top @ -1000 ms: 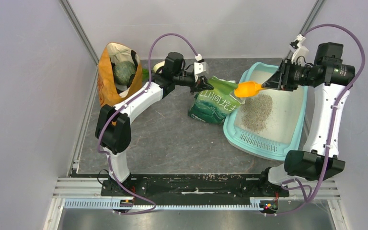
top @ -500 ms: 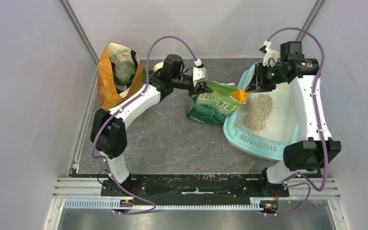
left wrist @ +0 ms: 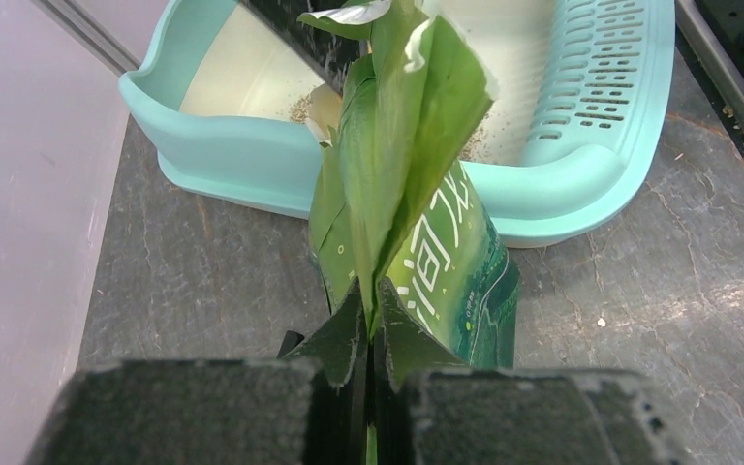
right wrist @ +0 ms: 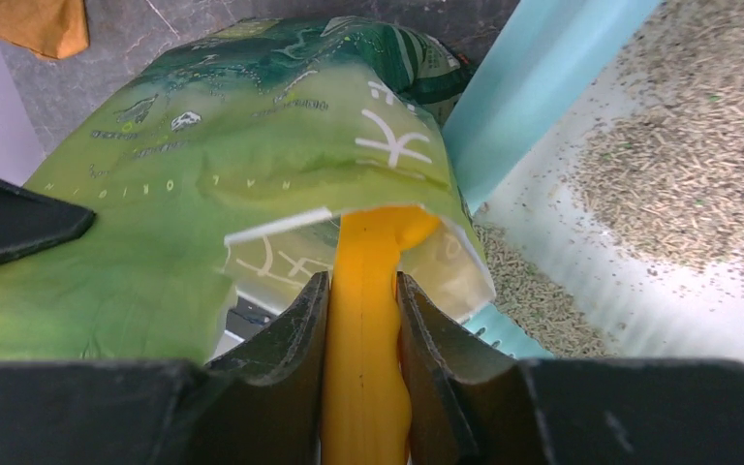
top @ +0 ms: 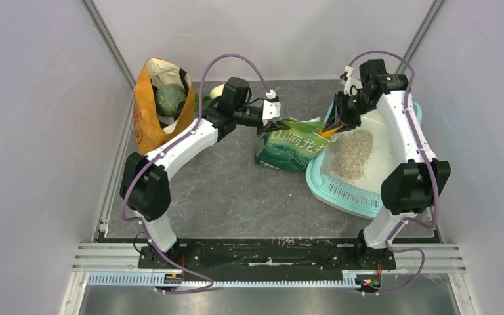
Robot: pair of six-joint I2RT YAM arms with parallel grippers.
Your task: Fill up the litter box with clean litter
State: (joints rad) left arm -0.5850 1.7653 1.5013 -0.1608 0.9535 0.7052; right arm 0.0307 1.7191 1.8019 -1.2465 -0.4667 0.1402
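Observation:
The pale-turquoise litter box point(top: 317, 182) lies at the right, with a grey-beige patch of litter point(top: 353, 152) on its whitish floor. A green printed bag point(top: 289, 147) stands against the box's left wall. My left gripper point(top: 270, 118) is shut on the bag's folded top edge point(left wrist: 387, 145) and holds it up. My right gripper point(top: 336, 126) is shut on the handle of an orange scoop point(right wrist: 363, 339). The scoop's head pokes into the bag's open mouth point(right wrist: 368, 228) and is mostly hidden there. Litter point(right wrist: 697, 184) shows to the right, behind the box wall point(right wrist: 542, 87).
An orange-tan cloth bag point(top: 161, 105) stands open at the back left with a round green thing point(top: 170, 98) inside. Grey walls close in on both sides and behind. The box's slotted grille point(left wrist: 601, 68) faces the near edge.
My right arm has swung left and down, carrying the orange scoop from above the litter box into the mouth of the green bag. The left gripper keeps its hold, shifted slightly.

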